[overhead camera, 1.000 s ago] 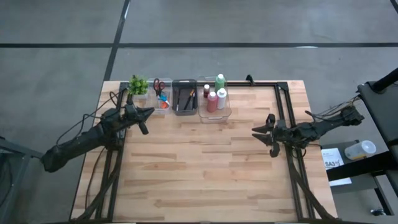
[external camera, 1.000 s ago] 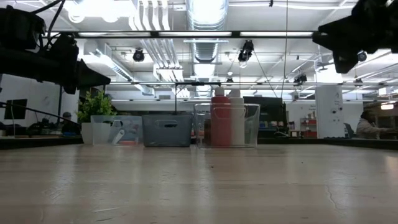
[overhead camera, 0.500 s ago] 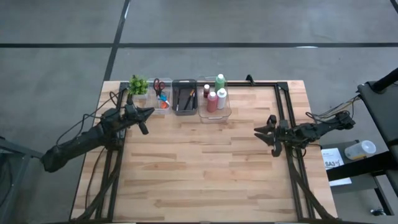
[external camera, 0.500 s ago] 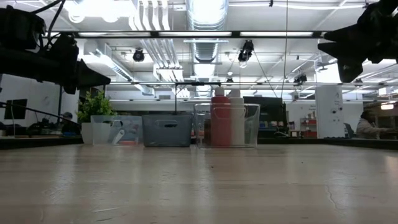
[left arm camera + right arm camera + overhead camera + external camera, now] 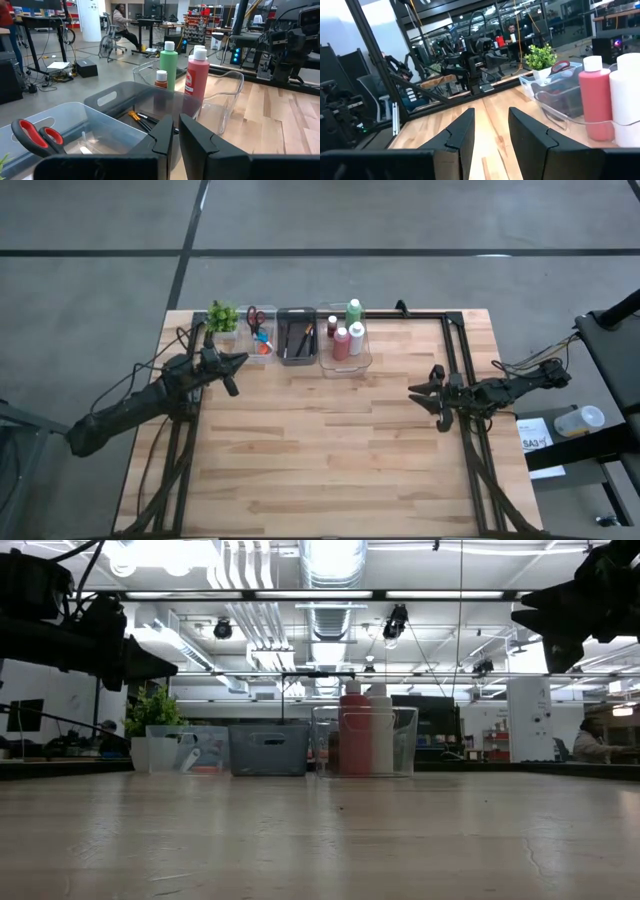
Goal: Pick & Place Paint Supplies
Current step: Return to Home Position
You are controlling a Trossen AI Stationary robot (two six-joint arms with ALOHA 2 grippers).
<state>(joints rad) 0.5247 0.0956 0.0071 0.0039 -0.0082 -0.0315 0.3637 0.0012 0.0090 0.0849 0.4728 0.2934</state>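
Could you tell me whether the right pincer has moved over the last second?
Yes. In the high view the right pincer has drawn slightly back toward the right edge of the table, away from the bottle-filled clear bin.

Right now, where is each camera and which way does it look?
High view: above, looking straight down on the table; both arms show, left end effector and right end effector.
Low view: at table-top height, looking level at the bins and the room behind; arms poke in at both top corners.
Left wrist view: on the left arm, facing the bins; its end effector shows at the bottom.
Right wrist view: on the right arm, looking across the table; its end effector shows too.
Shared: both wrist views see the red bottle and red scissors.
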